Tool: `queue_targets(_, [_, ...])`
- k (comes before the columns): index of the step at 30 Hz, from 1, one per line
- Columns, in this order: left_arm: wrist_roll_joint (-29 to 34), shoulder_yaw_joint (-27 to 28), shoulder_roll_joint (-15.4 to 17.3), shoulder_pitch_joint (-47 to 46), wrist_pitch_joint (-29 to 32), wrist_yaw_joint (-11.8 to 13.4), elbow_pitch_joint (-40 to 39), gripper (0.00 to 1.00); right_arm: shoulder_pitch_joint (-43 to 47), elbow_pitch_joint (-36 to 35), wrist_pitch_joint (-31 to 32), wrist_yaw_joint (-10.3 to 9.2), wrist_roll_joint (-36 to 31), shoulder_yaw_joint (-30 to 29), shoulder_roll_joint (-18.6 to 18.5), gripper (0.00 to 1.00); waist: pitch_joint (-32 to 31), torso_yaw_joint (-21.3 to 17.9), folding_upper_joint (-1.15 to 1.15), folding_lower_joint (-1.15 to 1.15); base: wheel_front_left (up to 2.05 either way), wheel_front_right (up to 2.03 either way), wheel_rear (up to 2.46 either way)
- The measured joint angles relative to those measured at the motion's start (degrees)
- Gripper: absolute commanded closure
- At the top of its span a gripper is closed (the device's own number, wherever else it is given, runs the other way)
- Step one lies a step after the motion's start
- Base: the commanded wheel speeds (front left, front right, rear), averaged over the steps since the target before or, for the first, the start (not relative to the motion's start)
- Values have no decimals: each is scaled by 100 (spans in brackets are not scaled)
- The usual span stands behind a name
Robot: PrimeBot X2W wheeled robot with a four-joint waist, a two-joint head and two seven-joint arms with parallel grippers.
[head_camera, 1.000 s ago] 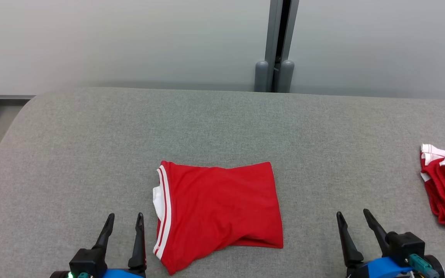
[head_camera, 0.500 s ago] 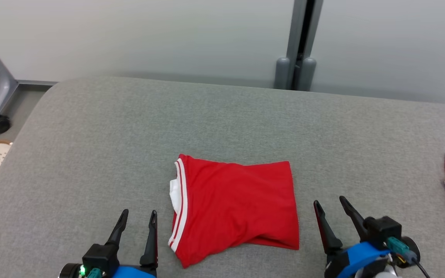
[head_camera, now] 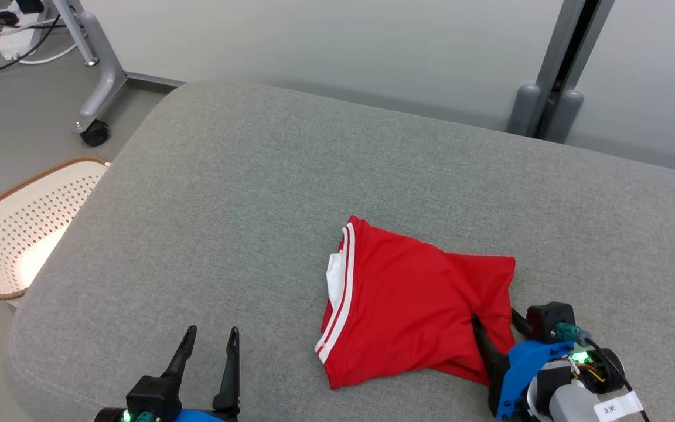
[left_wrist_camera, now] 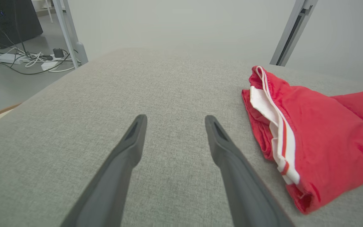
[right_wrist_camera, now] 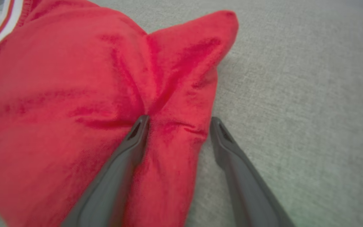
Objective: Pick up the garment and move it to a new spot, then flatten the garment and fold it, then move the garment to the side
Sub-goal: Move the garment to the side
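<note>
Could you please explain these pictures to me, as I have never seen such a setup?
This is a wheeled robot with two arms, each ending in a gripper with two long dark fingers. The wide picture comes from a camera on its head, looking down at a grey padded surface. The other two come from wrist cameras, each looking along that arm's own fingers. On the surface lies a folded red garment with white trim; a pale perforated basket stands on the floor at the left. The left gripper is open over bare padding beside the garment. The right gripper is open too, astride the garment's right edge: one finger presses into the cloth, the other is beside it. Nothing is held.
</note>
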Motion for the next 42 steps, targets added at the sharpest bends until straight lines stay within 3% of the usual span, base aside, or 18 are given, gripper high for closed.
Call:
queue_targets(1, [0, 12, 0, 18, 0, 0, -3, 0, -57, 93, 21, 0, 54, 40, -11, 6, 17, 20, 0, 0, 0, 0, 0])
queue_targets(3, [-2, 51, -1, 51, 0, 0, -12, 0, -116, 196, -31, -3, 193, 153, -23, 100, 33, 6, 0, 0, 0, 0, 0])
queue_targets(11, [-24, 93, 0, 57, 0, -2, -111, 0, -233, 394, -502, 29, 199, 205, 103, 100, 109, -625, 0, 0, 0, 0, 0])
queue_targets(23, [-58, -253, -2, -182, 0, -49, -246, 0, -109, 183, -617, 34, 256, 177, 82, 100, 255, -2595, 0, 1, 0, 0, 0])
queue_targets(29, [-112, -570, -3, -291, 0, -59, -268, 0, 229, -49, -610, 16, 148, -87, 56, 100, 197, -3355, 0, 1, 0, 0, 0])
queue_targets(35, [-131, -823, -7, -317, 0, -64, -230, 0, 412, -175, -590, 10, -18, -356, 40, 100, 160, -3767, 0, 1, 0, 0, 0])
queue_targets(42, [-109, -921, 4, -372, 0, -83, -145, 0, 252, -309, -580, 5, -282, -561, 32, 100, 241, -3740, 0, 1, 0, 0, 0])
